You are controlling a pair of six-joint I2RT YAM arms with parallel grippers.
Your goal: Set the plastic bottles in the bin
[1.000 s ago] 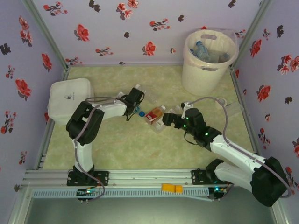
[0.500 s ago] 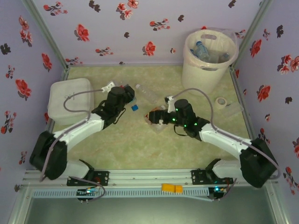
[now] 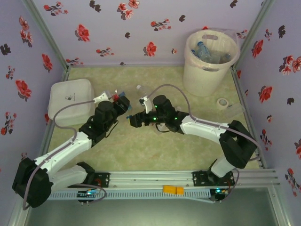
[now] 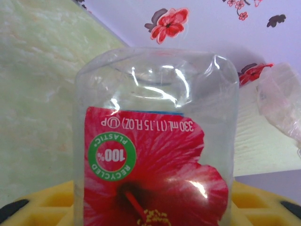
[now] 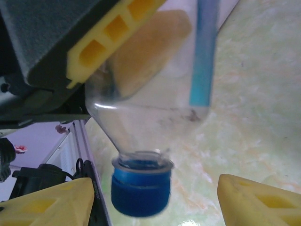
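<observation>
Change over the last second is large: the left arm has risen, and the right one has swung in toward the middle of the table (image 3: 155, 150), leaving the orange-red bottle it hovered beside. At the left edge sits the white box (image 3: 70, 101), rounded and matt. Just right of it the left gripper (image 3: 118, 100) is clamped on a clear bottle (image 4: 155, 155), drawn back a little leftward since a second ago. The bottle has thin, glossy, slightly dented walls, a red hibiscus label and a blue screw cap (image 5: 140, 188). The yellow, grid-moulded pads (image 4: 42, 202) press its labelled body, and its neck points sideways toward the right gripper.

The right gripper (image 5: 155, 200), spread wide a second ago, has reached leftward with its fingers narrowing. They stand apart on either side of the cap with a gap on both sides, touching nothing. I judge this to be a handover: the bin is on the right arm's side, so that arm must take the bottle by its neck or cap.

Behind the right arm a loose bottle (image 3: 142, 90), clear with a white cap, lies on the marbled pale-green surface. The bin (image 3: 210, 70), a smooth cream bucket with slotted handles and a clear liner, stands in the far right corner with several bottles (image 3: 202, 49) already inside. A white tape roll (image 3: 222, 102) lies near the right edge.
</observation>
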